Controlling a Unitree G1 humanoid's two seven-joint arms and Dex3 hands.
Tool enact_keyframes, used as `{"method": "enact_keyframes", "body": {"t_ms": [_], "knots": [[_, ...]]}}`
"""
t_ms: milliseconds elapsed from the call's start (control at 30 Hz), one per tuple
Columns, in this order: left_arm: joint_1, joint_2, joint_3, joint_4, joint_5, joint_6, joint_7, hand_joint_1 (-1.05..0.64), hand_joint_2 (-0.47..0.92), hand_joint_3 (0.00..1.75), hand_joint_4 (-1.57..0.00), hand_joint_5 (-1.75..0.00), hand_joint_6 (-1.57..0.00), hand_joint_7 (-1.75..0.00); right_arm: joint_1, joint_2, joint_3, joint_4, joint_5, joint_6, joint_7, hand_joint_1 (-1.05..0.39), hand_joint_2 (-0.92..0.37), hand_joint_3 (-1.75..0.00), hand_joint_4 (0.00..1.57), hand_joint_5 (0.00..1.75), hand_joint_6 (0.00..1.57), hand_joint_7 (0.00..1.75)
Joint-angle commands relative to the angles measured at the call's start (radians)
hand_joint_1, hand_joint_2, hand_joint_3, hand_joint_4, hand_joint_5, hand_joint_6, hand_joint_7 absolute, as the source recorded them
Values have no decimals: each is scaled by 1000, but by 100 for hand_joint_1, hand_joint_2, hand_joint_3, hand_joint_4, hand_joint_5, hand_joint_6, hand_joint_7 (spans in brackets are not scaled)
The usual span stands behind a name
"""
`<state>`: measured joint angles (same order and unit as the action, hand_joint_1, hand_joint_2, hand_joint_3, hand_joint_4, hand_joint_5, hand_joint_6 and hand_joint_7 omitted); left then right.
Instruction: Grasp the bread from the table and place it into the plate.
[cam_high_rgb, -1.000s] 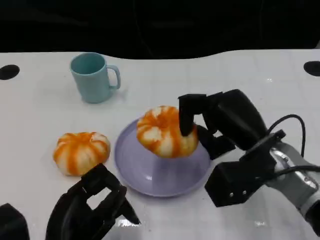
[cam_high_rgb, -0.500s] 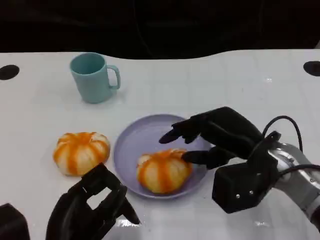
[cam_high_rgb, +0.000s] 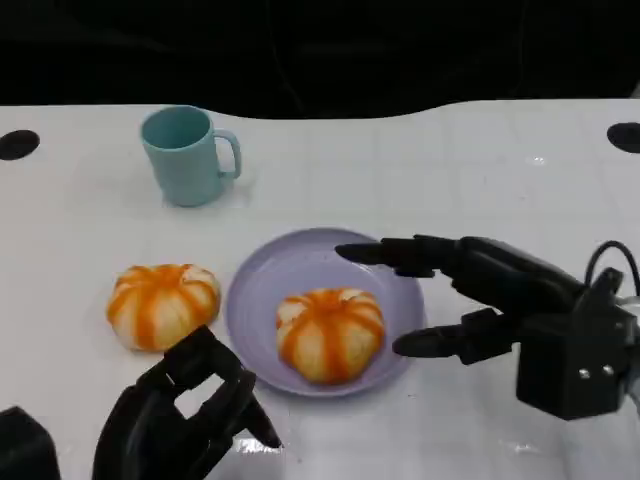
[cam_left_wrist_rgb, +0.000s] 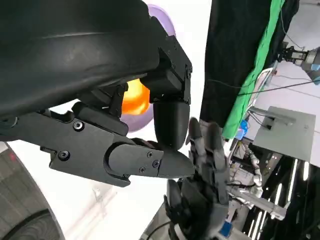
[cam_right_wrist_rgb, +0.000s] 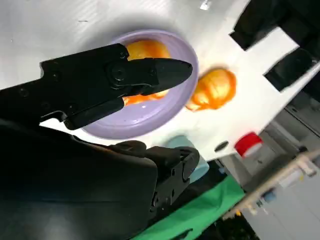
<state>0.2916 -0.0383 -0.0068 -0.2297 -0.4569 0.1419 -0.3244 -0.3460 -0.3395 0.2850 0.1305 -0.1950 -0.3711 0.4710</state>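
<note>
Bread (cam_high_rgb: 329, 335) lying in the lilac plate (cam_high_rgb: 262, 298), toward its near right side, orange-striped and resting flat on the plate's floor. Touched by neither hand. Right hand (cam_high_rgb: 470, 296) just to the right of the plate, spread wide and holding nothing: upper fingers (cam_high_rgb: 400, 253) reaching out over the plate's far right rim, lower one pointing at the bread from beside the rim, clear of it. From the right wrist, same bread (cam_right_wrist_rgb: 142, 55) lying in the plate (cam_right_wrist_rgb: 131, 127), partly hidden behind a black finger (cam_right_wrist_rgb: 125, 72).

Second striped bread (cam_high_rgb: 161, 304) sitting on the white bench (cam_high_rgb: 420, 170), left of the plate and just apart from it. Teal mug (cam_high_rgb: 189, 154) standing upright farther back on the left, handle turned to the right, well apart from the plate.

Left hand (cam_high_rgb: 178, 415) low at the near left edge, on the near side of the second bread and not touching it; fingers curled inward around nothing.
</note>
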Motion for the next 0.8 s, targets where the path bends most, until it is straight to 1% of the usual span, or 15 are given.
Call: {"method": "enact_keyframes", "body": {"t_ms": [33, 133, 300, 333, 433, 467, 500, 533, 567, 633, 667, 700, 733, 800], "knots": [[6, 9, 3, 0, 10, -11, 1, -61, 92, 20, -72, -175, -58, -158, 84, -32, -68, -90, 55, -15, -8, -66, -92, -33, 19, 34, 26, 5], [11, 8, 3, -4, 8, -10, 0, -61, 92, 20, -72, -175, -58, -159, 125, -35, -93, -121, 77, -32, -7, -64, -92, -34, 22, 37, 30, 6], [12, 6, 2, -10, 1, -2, 4, -61, 92, 20, -72, -175, -58, -159, 196, -24, -130, -128, 140, -67, -8, -58, -92, -32, 31, 45, 40, 11], [12, 6, 2, -11, 0, -1, 4, -61, 92, 20, -72, -175, -58, -159, 215, -19, -137, -131, 158, -66, -8, -58, -92, -32, 32, 47, 42, 11], [6, 4, 3, -8, -2, 1, 5, -61, 92, 20, -71, -175, -57, -160, 278, 15, -163, -137, 233, -55, -21, -57, -92, -28, 42, 56, 51, 16], [5, 4, 4, -6, -2, -2, 5, -61, 92, 20, -71, -175, -57, -160, 298, 28, -170, -142, 262, -47, -22, -56, -92, -28, 42, 71, 55, 18], [4, 4, 4, -4, 0, -4, 4, -61, 92, 20, -71, -175, -57, -160, 316, 40, -175, -149, 285, -37, -23, -56, -92, -28, 41, 80, 58, 19], [3, 4, 4, -3, -1, -6, 2, -60, 92, 20, -71, -175, -57, -160, 336, 49, -181, -157, 308, -27, -21, -55, -92, -29, 42, 86, 60, 20], [3, 4, 5, -3, -2, -6, 1, -60, 92, 21, -71, -175, -56, -160, 356, 58, -185, -168, 329, -15, -21, -55, -92, -31, 41, 99, 62, 24], [3, 5, 5, -4, -4, -4, 0, -60, 92, 21, -71, -175, -56, -160, 396, 70, -192, -199, 364, 23, -24, -54, -92, -33, 40, 111, 63, 31], [4, 5, 5, -4, -3, -4, 1, -60, 92, 21, -70, -175, -56, -160, 410, 74, -195, -214, 375, 40, -26, -54, -92, -34, 39, 119, 60, 46], [5, 4, 4, -9, -3, -1, 3, -60, 92, 21, -70, -175, -56, -160, 437, 83, -200, -241, 393, 76, -39, -54, -92, -34, 40, 123, 58, 56], [6, 4, 3, -12, -4, 0, 5, -60, 92, 21, -70, -175, -56, -160, 459, 90, -205, -265, 406, 107, -49, -54, -92, -34, 42, 128, 54, 70], [8, 4, 3, -16, -2, 2, 7, -60, 92, 21, -70, -175, -56, -161, 506, 102, -214, -324, 453, 198, -67, -54, -92, -33, 45, 137, 50, 90]]}}
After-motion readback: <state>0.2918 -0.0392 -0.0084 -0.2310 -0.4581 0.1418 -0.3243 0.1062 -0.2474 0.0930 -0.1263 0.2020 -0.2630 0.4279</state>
